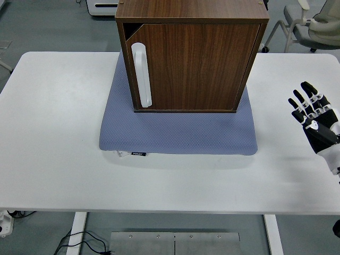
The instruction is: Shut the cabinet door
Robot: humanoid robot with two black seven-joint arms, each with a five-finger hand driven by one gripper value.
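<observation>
A dark wood cabinet (pixel 191 53) stands on a blue-grey mat (pixel 175 130) at the middle back of the white table (pixel 58 133). Its door (pixel 196 66) has a white handle (pixel 141 75) on the left side and sits almost flush, with a narrow gap showing at the upper left corner. My right hand (pixel 314 114) is at the right edge of the table, well clear of the cabinet, with fingers spread and holding nothing. The left arm does not show.
An office chair (pixel 313 24) stands on the floor beyond the table's far right corner. A white unit (pixel 103 6) sits on the floor behind the cabinet.
</observation>
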